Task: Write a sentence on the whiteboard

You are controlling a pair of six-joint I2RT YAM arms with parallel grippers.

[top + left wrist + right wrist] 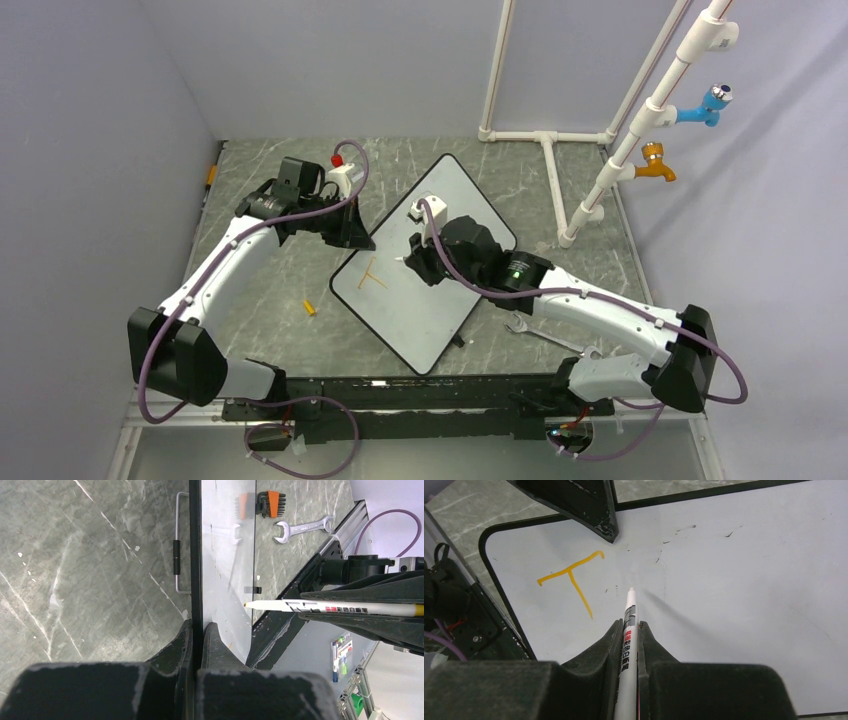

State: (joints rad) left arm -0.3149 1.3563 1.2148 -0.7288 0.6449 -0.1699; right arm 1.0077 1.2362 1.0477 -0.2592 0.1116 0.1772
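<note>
**One letter written, and the board could slip**

The large white, black-rimmed whiteboard (410, 320) is held up at a tilt at centre frame above the grey marbled worktop (270, 300). The left jaws are clamped on its upper-left rim. The right jaws are clamped on a white marker pen (626, 652), whose tip sits just right of the orange sentence (574, 577), which reads only "T". Heavy pen pressure could shift the board and skew the letters. The red and black print on the barrel is illegible.

White arms (225, 265), black joints (185, 355), purple cables (139, 395)

1. You are looking at a grey marbled table (400, 160) lying under soft, even light.
2. Pale lilac walls (90, 120) are closing it in on three sides.
3. A white pipe frame (545, 136) is standing at the far right corner, carrying a blue tap (708, 105) and an orange tap (655, 165).
</note>
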